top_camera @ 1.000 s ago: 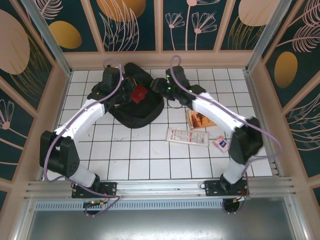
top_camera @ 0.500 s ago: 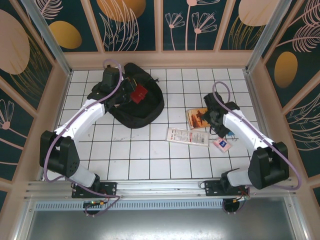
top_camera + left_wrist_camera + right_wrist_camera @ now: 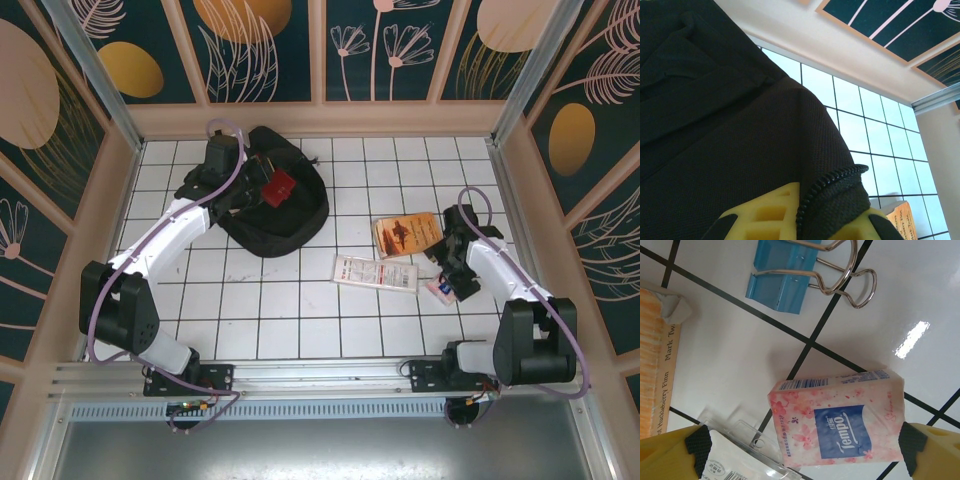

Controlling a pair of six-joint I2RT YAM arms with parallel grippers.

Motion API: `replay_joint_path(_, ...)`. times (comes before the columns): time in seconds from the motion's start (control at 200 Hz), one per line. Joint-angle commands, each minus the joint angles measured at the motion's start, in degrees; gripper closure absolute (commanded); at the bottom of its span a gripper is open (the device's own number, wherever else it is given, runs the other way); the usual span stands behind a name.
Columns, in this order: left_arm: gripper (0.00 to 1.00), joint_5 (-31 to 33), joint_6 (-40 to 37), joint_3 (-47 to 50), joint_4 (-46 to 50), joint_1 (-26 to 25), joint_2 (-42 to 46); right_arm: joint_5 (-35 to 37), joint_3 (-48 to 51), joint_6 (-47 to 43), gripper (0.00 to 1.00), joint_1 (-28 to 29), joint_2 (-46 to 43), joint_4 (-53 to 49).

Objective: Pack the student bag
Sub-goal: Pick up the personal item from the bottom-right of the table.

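Note:
The student bag, a black fabric backpack, lies at the back left of the tiled table with a red item in its opening. My left gripper is shut on the bag's zippered edge, which is pinched between the yellow fingers. My right gripper hovers open above a pink Tempo tissue pack, which lies on the tiles between its spread fingertips. The pack is not gripped.
A blue binder clip lies just beyond the tissue pack. A book and a flat white blister package rest on the tiles to the left of the right gripper. Wooden walls ring the table.
The right arm swung away from the bag to the front right, stopped over the tissue pack, and opened its jaws wide. The left arm kept still, holding the bag's edge.

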State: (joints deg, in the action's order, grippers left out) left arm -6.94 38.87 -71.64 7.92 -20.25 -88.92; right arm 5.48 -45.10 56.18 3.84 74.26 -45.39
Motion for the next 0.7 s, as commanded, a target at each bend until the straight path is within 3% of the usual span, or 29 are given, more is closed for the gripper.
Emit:
replay_joint_path(0.0,1.00,-1.37,0.15,-0.26,-2.91,0.12,-0.02,-0.18,-0.38,-1.20,0.01,-0.21,0.49,-3.29)
replay_joint_path(0.275,1.00,-1.08,0.13,-0.27,-2.78,0.10,0.18,-0.42,0.07,-2.35,0.01,-0.32,1.13,-6.12)
replay_joint_path(0.691,1.00,-1.00,-0.10,-0.34,-2.82,0.08,0.59,-4.33,4.82,-4.68,0.06,-0.89,5.70,4.36)
